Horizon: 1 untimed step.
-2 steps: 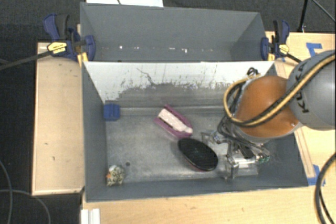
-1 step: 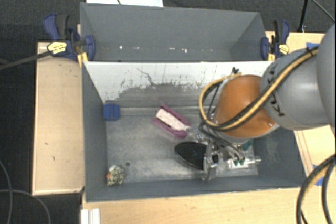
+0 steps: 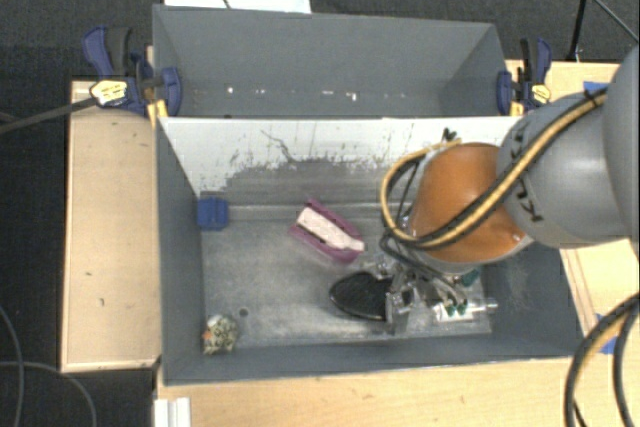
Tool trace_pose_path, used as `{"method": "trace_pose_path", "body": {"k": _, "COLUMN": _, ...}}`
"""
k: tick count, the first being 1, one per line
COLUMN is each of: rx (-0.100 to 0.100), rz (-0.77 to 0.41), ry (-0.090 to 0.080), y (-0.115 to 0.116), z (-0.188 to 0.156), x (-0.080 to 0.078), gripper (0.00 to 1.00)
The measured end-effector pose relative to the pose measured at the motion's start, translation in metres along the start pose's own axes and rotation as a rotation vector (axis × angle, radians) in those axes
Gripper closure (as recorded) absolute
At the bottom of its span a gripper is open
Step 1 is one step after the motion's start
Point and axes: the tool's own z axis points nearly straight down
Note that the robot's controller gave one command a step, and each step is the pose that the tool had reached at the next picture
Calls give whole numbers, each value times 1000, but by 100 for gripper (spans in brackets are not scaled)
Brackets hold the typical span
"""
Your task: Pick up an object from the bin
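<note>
We are seeing the fingers (image 3: 398, 299) at the right end of one black oval object (image 3: 355, 295) near the bin's (image 3: 330, 65) front wall, and cannot tell whether they are open or closed; we are also counting one pink packet (image 3: 327, 232), one blue cube (image 3: 212, 212), one speckled lump (image 3: 219, 335)

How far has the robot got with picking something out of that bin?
Reaching looks done: the arm is down in the bin, its tip beside a flat black oval thing near the front wall. Whether it is gripped I cannot tell. Lifting is left; the black thing lies on the floor.
</note>
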Motion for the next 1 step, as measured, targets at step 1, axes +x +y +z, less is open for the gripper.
{"method": "trace_pose_path", "body": {"k": 1, "rx": 3, "rz": -76, "ry": -11, "y": 13, "z": -140, "x": -13, "gripper": 100}}
